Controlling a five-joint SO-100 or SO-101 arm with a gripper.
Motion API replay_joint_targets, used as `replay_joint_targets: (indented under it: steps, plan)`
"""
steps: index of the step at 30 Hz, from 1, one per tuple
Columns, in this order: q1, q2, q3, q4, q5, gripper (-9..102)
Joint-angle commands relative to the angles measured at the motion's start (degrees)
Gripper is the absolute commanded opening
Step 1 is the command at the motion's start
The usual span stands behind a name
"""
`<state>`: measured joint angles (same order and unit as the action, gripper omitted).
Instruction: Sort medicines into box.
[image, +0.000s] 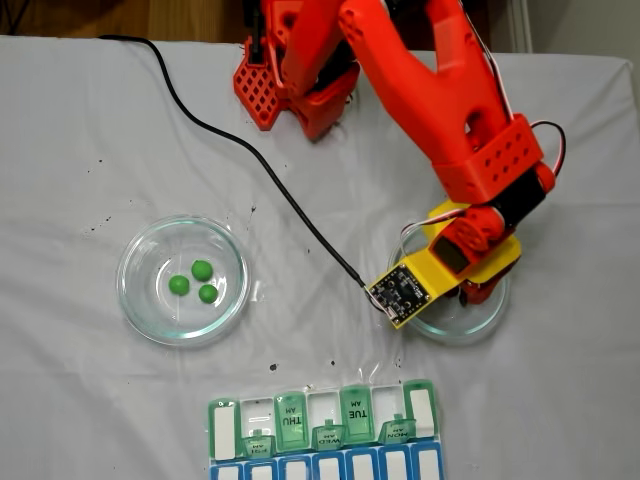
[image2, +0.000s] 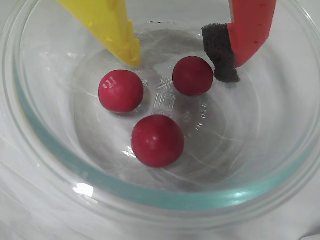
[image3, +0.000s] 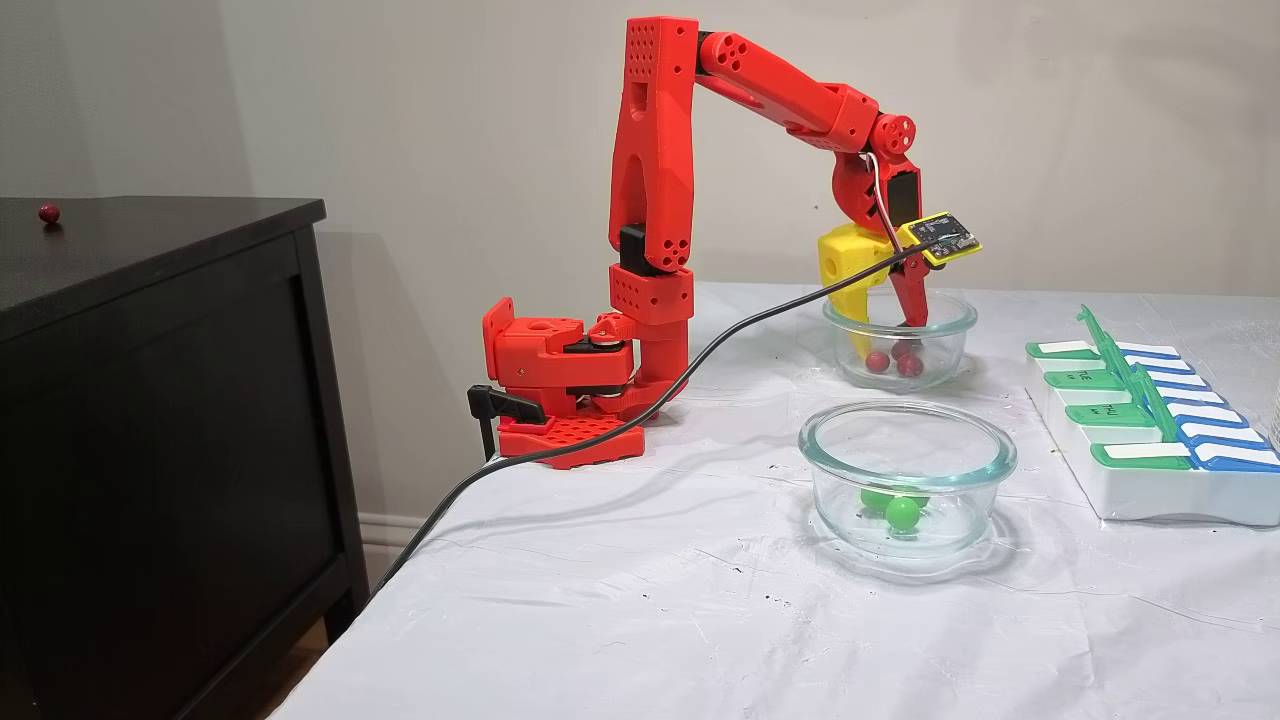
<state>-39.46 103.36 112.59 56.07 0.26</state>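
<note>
Nothing is sorted yet as far as visible: the gripper (image2: 182, 65) is hanging inside a glass dish (image2: 45, 150) with jaws apart, holding nothing, one of three red balls (image2: 193, 75) sitting between its tips. Three green balls (image: 202, 269) are sitting in the other dish (image: 135, 300). The pill organiser (image: 300, 440) is waiting nearby, some lids open.

balls (image2: 157, 140) in dish (image2: 45, 135) (three), fingers (image2: 250, 35) above
</note>
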Motion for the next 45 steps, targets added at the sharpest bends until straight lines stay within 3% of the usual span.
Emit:
replay_joint_targets:
  steps: [1, 21, 41, 45]
  plan:
    - [1.23, 2.37, -1.93, -0.44, 0.18, 26]
    - [2.81, 2.81, -2.99, 0.97, -0.26, 25]
    - [2.29, 2.2, -2.99, 1.76, 0.26, 9]
    - [1.93, 1.85, -3.52, 2.55, 0.09, 1]
